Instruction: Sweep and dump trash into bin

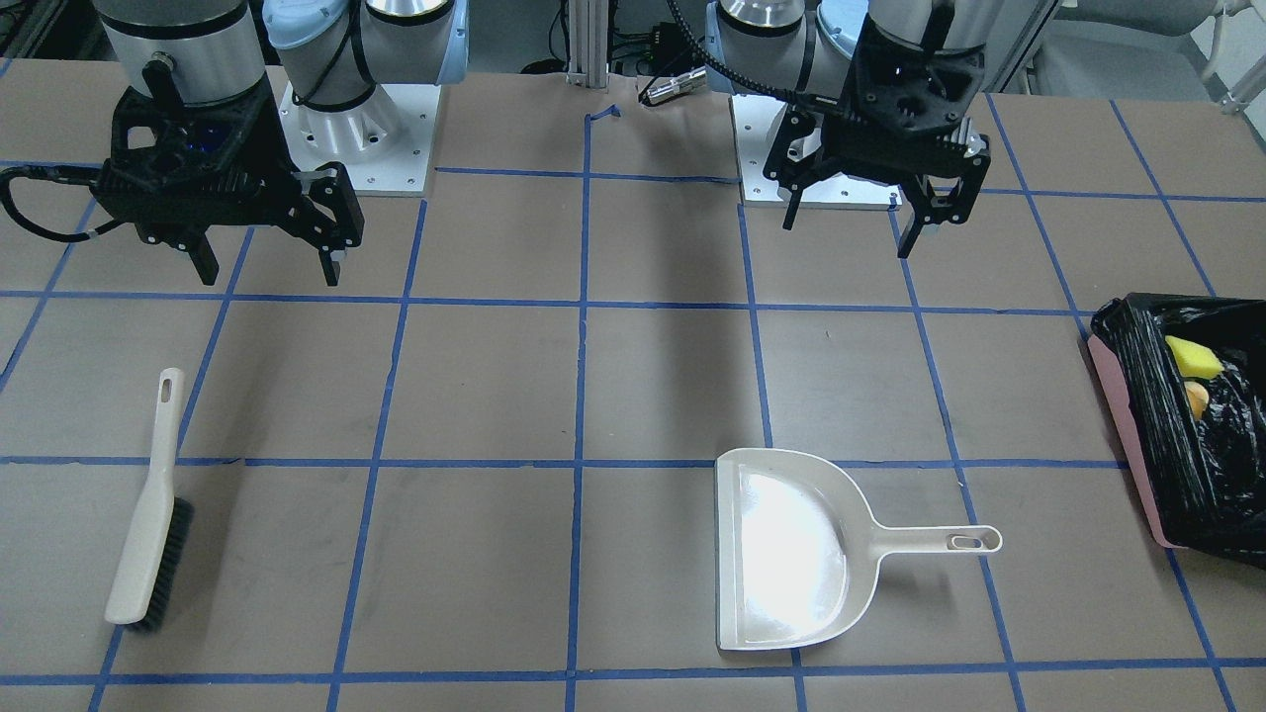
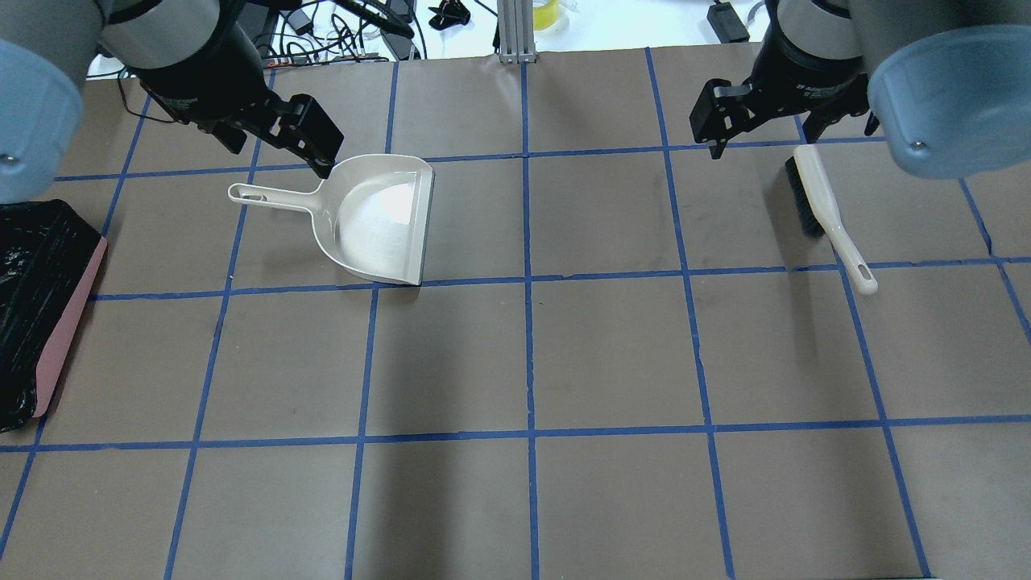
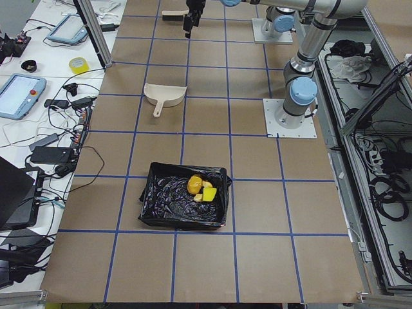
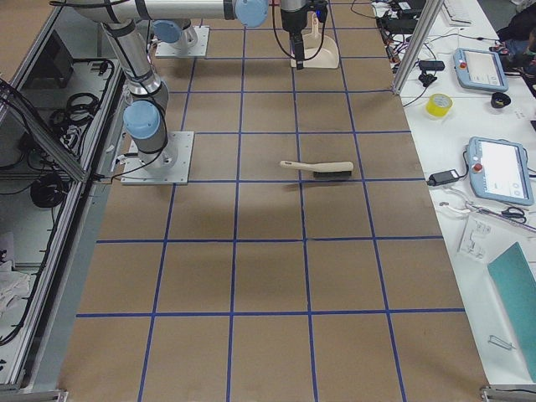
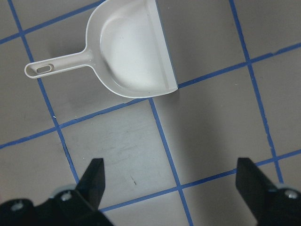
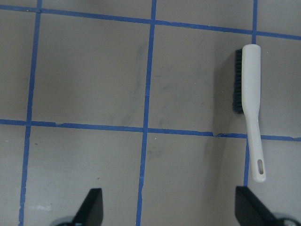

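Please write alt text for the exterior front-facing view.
A beige plastic dustpan and a beige dark-bristled brush lie free on the brown table, away from the open left hand and open right hand. At the edge, a pink bin lined with black plastic holds a yellow sponge piece and an orange lump.

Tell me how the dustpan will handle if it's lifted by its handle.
The dustpan looks like thin moulded plastic, so it is probably stiff and light. Held by its slim handle, the wide pan would likely droop or twist. Its glossy surface may slip in a grasp.
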### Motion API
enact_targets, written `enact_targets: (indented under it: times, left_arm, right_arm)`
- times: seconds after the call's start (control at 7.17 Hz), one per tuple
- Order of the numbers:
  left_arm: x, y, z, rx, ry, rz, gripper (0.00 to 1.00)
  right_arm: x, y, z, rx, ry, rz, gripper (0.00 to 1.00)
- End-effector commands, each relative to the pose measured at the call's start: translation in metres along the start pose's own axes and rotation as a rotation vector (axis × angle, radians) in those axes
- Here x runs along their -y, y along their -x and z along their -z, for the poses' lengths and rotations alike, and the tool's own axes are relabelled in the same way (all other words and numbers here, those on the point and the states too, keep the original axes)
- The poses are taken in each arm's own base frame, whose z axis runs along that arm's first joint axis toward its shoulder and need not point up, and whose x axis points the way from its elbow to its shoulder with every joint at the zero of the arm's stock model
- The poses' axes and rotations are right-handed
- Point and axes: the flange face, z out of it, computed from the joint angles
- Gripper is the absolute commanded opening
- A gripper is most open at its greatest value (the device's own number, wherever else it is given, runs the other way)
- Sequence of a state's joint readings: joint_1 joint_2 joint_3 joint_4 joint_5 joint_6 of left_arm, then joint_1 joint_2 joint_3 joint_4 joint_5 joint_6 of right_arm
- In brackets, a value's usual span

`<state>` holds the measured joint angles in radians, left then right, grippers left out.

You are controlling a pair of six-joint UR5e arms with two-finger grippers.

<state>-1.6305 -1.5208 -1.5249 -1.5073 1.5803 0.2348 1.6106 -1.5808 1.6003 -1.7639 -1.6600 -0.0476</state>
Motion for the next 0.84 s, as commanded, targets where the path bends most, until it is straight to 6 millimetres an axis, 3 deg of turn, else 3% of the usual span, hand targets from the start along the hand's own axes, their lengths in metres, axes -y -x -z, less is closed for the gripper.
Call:
enact_targets:
  times: [0.0, 0.28, 0.7]
  left_arm:
    - [-0.012, -0.001, 0.012, 0.005, 0.005, 0.121, 1.0]
    - [-0.025, -0.003, 0.021, 0.007, 0.026, 0.142, 1.0]
    - [-0.029, -0.004, 0.025, -0.006, 0.014, 0.144, 1.0]
  right_arm:
    - [-0.001, -0.001, 0.002, -0.006, -0.004, -0.002, 1.0]
    - [0.003, -0.001, 0.011, -0.006, -0.065, -0.007, 1.0]
    - [0.003, -0.002, 0.013, -0.006, -0.071, -0.008, 1.0]
